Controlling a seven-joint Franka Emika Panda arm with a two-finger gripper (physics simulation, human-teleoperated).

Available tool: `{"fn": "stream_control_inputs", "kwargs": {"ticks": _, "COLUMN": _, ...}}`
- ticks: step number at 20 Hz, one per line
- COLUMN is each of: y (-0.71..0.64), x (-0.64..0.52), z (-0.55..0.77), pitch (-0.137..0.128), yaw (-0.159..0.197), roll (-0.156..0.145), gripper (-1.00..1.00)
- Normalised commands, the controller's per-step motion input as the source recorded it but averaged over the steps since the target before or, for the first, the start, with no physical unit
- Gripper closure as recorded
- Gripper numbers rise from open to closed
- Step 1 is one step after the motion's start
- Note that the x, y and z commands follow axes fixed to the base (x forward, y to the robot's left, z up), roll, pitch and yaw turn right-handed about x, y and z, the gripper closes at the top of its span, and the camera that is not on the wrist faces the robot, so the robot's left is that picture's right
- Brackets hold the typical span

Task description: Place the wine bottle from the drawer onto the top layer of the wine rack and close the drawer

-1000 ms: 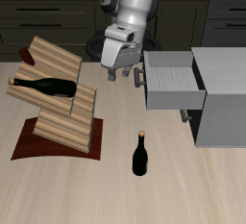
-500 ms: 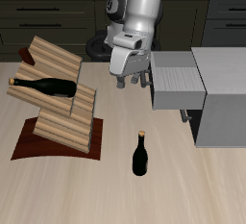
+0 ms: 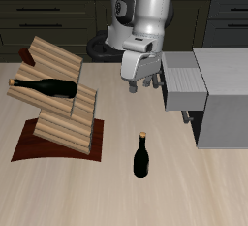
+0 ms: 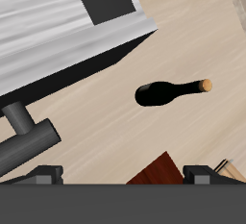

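Observation:
The light grey drawer [image 3: 184,84] sticks partly out of the grey cabinet [image 3: 225,99]. My gripper [image 3: 142,81] is right against the drawer's front, open, with nothing between its fingers. The wrist view shows the drawer's ridged inside [image 4: 53,21] and a dark bar handle [image 4: 27,136]. One near-black wine bottle [image 3: 48,86] lies on its side on the wooden wine rack [image 3: 58,118], on top of the tilted top layer [image 3: 53,57]. A twin bottle [image 3: 141,157] [image 4: 165,93] stands on the table.
The rack's dark reddish base board [image 3: 29,150] [image 4: 159,173] lies near the table's front. Dark kitchen cabinets [image 3: 48,16] run behind the table. Bare tabletop [image 3: 116,113] separates the rack from the drawer.
My gripper has moved sideways toward the cabinet, staying against the drawer's front. The drawer has slid partway in and sticks out less. Neither bottle has moved.

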Motion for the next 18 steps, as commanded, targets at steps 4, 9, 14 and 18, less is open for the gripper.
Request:
{"fn": "stream_control_inputs", "kwargs": {"ticks": 4, "y": 0.24, "x": -0.02, "z": -0.02, "pitch": -0.015, "yaw": -0.004, "roll": 0.047, "gripper": -1.0}}
{"fn": "stream_control_inputs", "kwargs": {"ticks": 9, "y": 0.22, "x": -0.01, "z": -0.06, "pitch": -0.015, "yaw": -0.005, "roll": 0.05, "gripper": -1.0}}
{"fn": "stream_control_inputs", "kwargs": {"ticks": 14, "y": 0.37, "x": 0.07, "z": -0.14, "pitch": -0.011, "yaw": -0.002, "roll": 0.069, "gripper": -1.0}}
{"fn": "stream_control_inputs", "kwargs": {"ticks": 18, "y": 0.37, "x": -0.01, "z": -0.08, "pitch": -0.003, "yaw": 0.016, "roll": 0.069, "gripper": -1.0}}
